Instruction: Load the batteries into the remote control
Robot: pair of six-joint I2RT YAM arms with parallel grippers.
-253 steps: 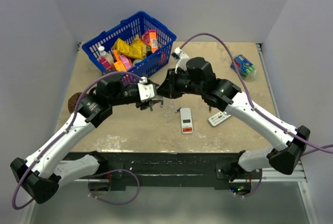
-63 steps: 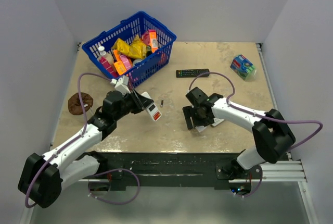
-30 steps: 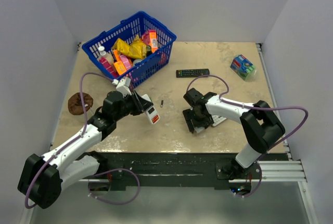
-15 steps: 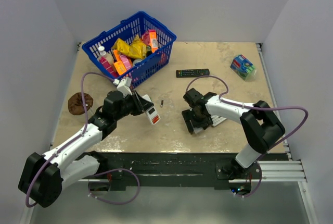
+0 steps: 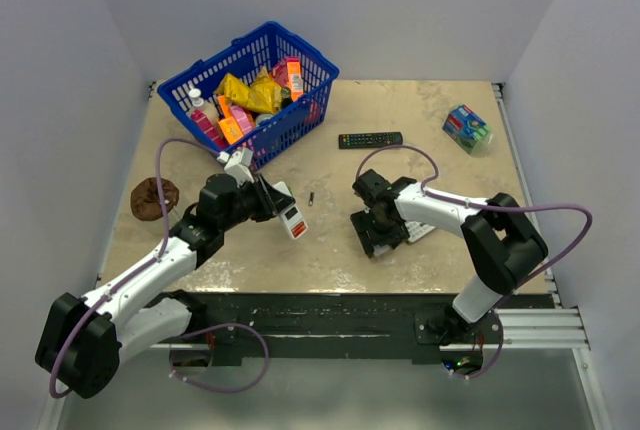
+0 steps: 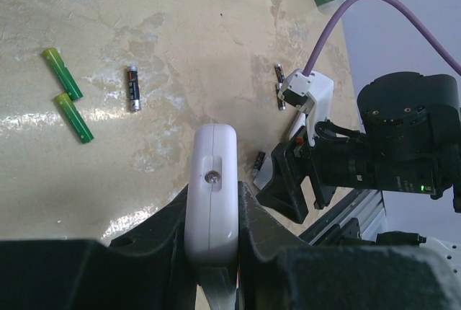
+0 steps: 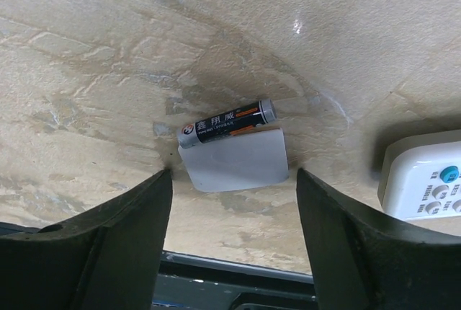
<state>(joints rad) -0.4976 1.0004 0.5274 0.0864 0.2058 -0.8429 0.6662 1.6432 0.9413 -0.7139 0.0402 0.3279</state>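
Observation:
My left gripper (image 5: 279, 211) is shut on the small white remote control (image 5: 292, 220), holding it above the table with its red panel up. In the left wrist view the remote control (image 6: 212, 180) stands edge-on between the jaws of the left gripper (image 6: 214, 202). Two green batteries (image 6: 61, 83) and a black battery (image 6: 132, 88) lie on the table beyond. My right gripper (image 7: 233, 174) stands open, pointing down over a black-and-orange battery (image 7: 227, 122) that rests against a flat white cover (image 7: 234, 158). From above, the right gripper (image 5: 372, 234) is near the front edge.
A white remote with grey buttons (image 7: 425, 180) lies just right of my right gripper. A long black remote (image 5: 370, 139), a blue basket (image 5: 300, 115) of packets, a green-blue pack (image 5: 467, 127) and a brown lump (image 5: 153, 197) sit further off. One battery (image 5: 312, 197) lies mid-table.
Long before, the remote control lay on the table and both arms reached to the middle; now my left gripper holds it aloft. Over the last second almost nothing moved.

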